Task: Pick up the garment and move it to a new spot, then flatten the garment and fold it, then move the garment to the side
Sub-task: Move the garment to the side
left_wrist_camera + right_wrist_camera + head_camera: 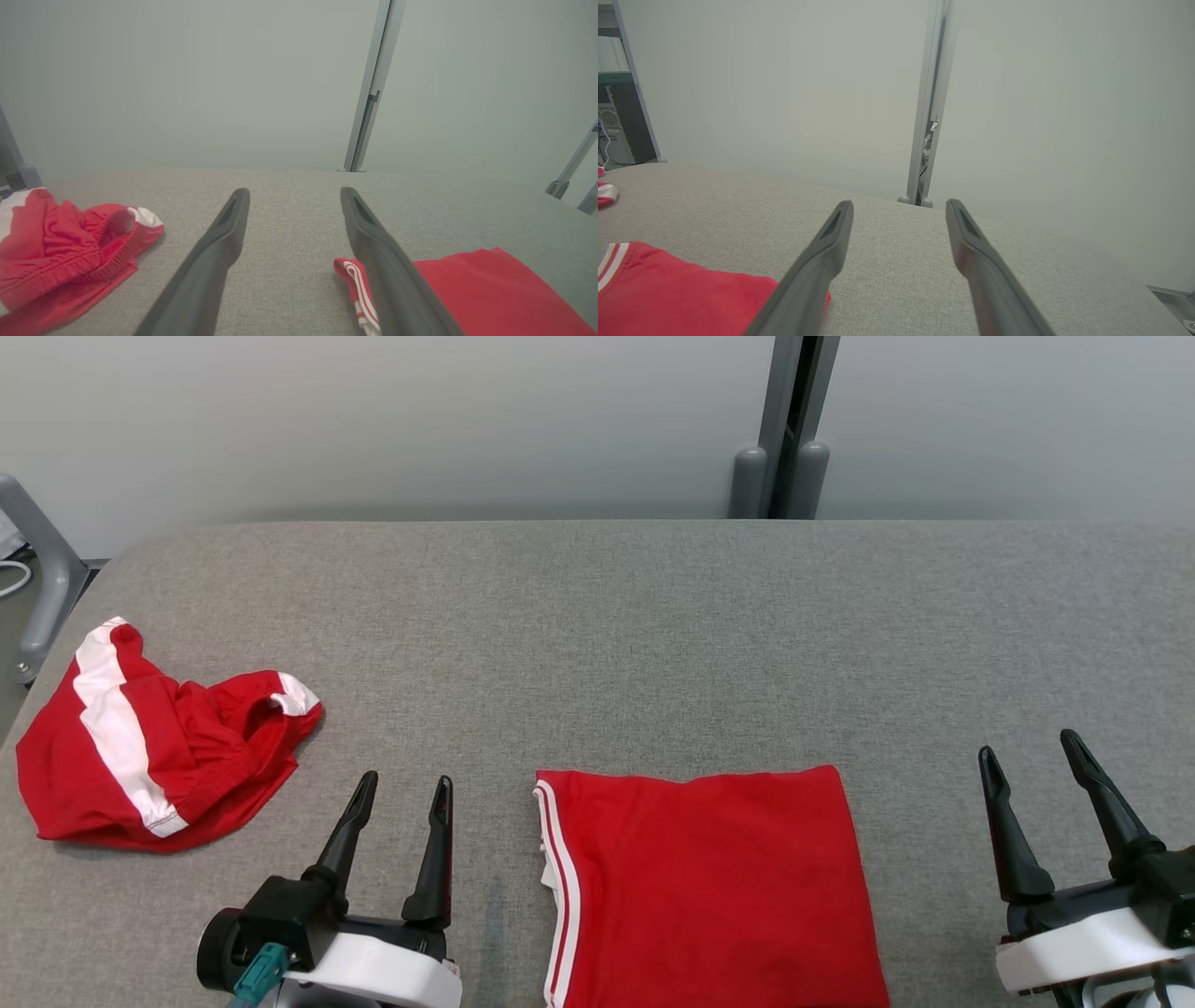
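A folded red garment [714, 887] with a white-striped hem lies flat at the near middle of the grey table [653, 616]; it also lies at the lower right of the left wrist view [490, 294] and the lower left of the right wrist view [677, 294]. My left gripper [406, 789] rests open just left of it, nothing between its fingers [224, 242]. My right gripper [1027, 751] stands open to the garment's right, also with nothing held; its fingers [966, 242] point over bare table.
A crumpled red garment [154, 747] with a broad white stripe lies at the table's left edge, seen also in the left wrist view [60, 252]. A grey post [794, 429] stands behind the table's far edge; a metal frame leg [47, 579] stands at far left.
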`<state>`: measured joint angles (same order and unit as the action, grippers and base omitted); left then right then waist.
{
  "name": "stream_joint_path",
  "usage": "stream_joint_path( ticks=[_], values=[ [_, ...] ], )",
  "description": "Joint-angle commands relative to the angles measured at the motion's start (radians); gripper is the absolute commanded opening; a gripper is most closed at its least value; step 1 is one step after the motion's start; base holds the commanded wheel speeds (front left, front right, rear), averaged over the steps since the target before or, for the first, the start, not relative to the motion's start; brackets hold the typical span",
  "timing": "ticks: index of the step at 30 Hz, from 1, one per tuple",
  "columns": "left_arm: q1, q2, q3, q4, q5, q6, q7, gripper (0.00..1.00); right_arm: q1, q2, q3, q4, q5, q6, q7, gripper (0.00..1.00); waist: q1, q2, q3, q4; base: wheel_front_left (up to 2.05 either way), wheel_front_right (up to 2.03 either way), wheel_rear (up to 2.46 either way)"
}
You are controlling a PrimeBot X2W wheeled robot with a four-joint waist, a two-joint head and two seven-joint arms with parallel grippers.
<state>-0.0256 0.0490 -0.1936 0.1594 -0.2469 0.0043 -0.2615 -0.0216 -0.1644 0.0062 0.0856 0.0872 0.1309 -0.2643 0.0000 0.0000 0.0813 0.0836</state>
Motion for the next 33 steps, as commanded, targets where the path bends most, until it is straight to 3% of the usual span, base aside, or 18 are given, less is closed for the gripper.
stream_joint_path(
  ticks=[1, 7, 13, 33],
  values=[
    [-0.012, 0.003, 0.001, -0.004, -0.002, 0.002, -0.003, 1.00, -0.004, -0.008, -0.003, 0.001, 0.002, 0.000, -0.001, 1.00, 0.0000, 0.0000, 0.001, 0.001, 0.00, 0.00, 0.00],
    [-0.024, 0.004, -0.001, -0.013, -0.003, 0.004, -0.003, 1.00, -0.006, -0.007, 0.022, 0.018, 0.059, 0.000, -0.001, 1.00, 0.0000, 0.0000, 0.020, 0.008, 0.00, 0.00, 0.00],
    [-0.033, 0.004, 0.000, -0.015, 0.002, 0.002, -0.003, 1.00, -0.021, -0.044, 0.129, 0.082, 0.185, 0.000, 0.002, 1.00, 0.0000, 0.0000, 0.049, 0.017, 0.00, 0.00, 0.00],
    [-0.070, 0.003, -0.010, -0.005, 0.028, -0.008, -0.003, 1.00, -0.094, -0.145, 0.389, 0.226, 0.633, 0.000, 0.272, 1.00, 0.0000, 0.0000, 0.093, 0.049, 0.00, 0.00, 0.00]
  ],
)
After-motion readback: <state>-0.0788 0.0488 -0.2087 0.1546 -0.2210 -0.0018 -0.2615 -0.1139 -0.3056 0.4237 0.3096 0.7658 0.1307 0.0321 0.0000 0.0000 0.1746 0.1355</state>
